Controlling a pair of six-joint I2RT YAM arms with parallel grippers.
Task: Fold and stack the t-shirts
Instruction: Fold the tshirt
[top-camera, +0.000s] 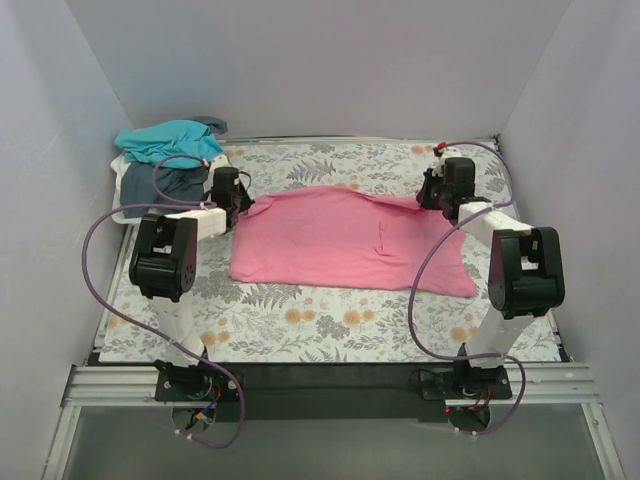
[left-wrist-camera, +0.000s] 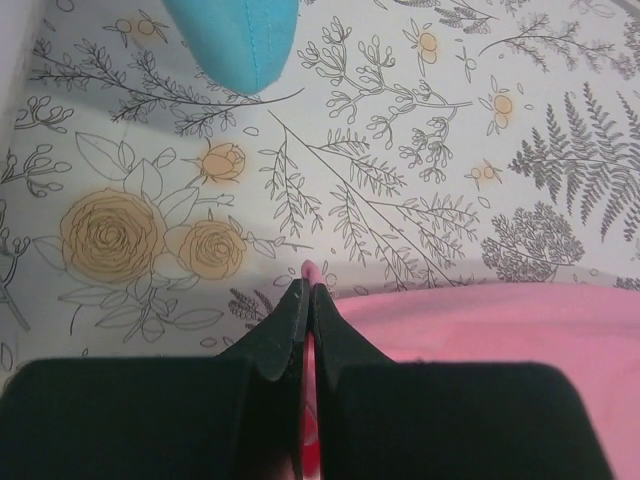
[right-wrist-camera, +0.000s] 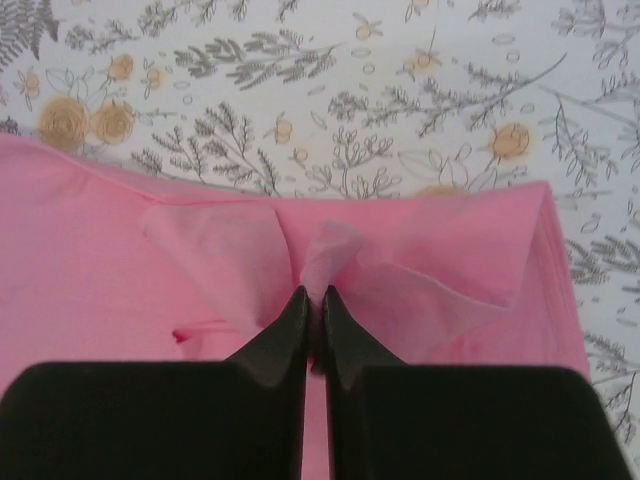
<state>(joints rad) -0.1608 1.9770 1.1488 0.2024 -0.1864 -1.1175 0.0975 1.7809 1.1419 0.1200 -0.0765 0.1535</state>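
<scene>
Pink shirt (top-camera: 340, 240), far edge pinched by left gripper (left-wrist-camera: 307, 285) and right gripper (right-wrist-camera: 315, 298). Such thin bites may slip during lifting.

Soft matt cotton lying on a smooth printed table cover.

You are looking at the pink t-shirt (top-camera: 350, 240), a soft, matt cotton thin enough to gather into fine creases. The teal t-shirt (top-camera: 165, 138) and the grey-blue t-shirt (top-camera: 140, 185) show the same dull knit, and the teal one has a stitched hem. The table cover (top-camera: 330, 320) is smooth, matt and flower-printed. The left gripper (left-wrist-camera: 308, 285) and right gripper (right-wrist-camera: 315, 295) are matt black plastic, faintly grainy. The front rail (top-camera: 110, 385) is pale bare metal, and the walls (top-camera: 300, 60) are flat matt white.
</scene>
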